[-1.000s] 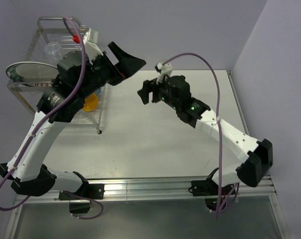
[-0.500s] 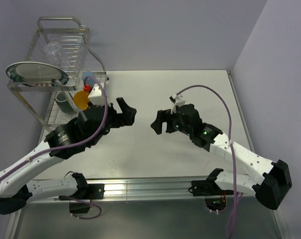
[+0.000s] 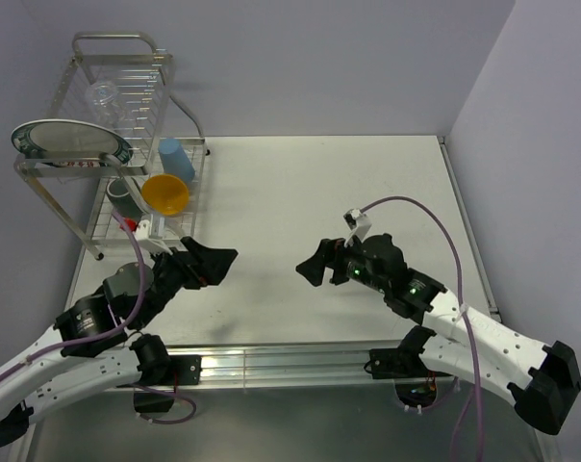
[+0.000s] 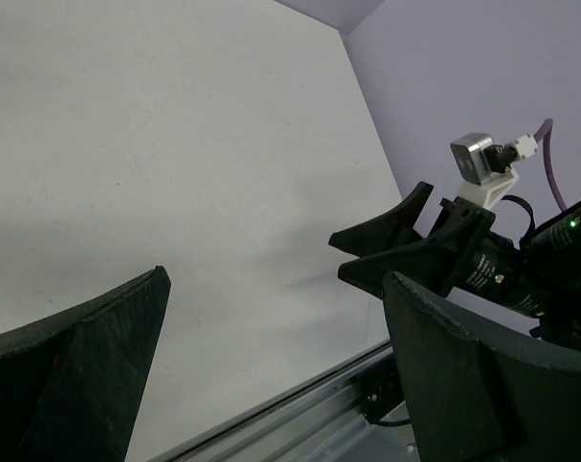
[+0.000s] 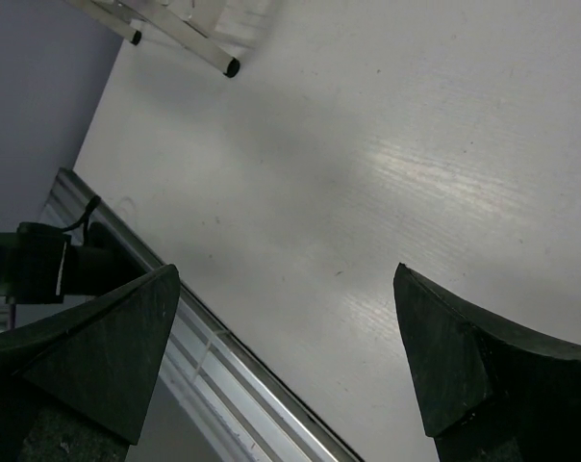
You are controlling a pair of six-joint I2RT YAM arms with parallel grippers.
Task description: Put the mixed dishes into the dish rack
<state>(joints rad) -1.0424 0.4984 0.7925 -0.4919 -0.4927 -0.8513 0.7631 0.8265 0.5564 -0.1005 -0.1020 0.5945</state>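
Two grippers, left gripper (image 3: 221, 266) and right gripper (image 3: 311, 269), hang low over the table (image 3: 319, 183). Their tips face each other, and each has its jaws spread wide and empty. Beyond the left gripper, well apart, one dish rack (image 3: 113, 38) stands upright. It holds five dishes: orange bowl (image 3: 165, 194) with its mouth up, mug (image 3: 123, 198), blue cup (image 3: 175, 159), plate (image 3: 67, 141) standing on edge on top, and clear glass (image 3: 103, 94).

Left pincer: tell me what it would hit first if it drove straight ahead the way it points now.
Most likely the right pincer, which faces the left pincer across bare table. Both are open and empty. It sits off centre in the left wrist view, so a near miss is possible.
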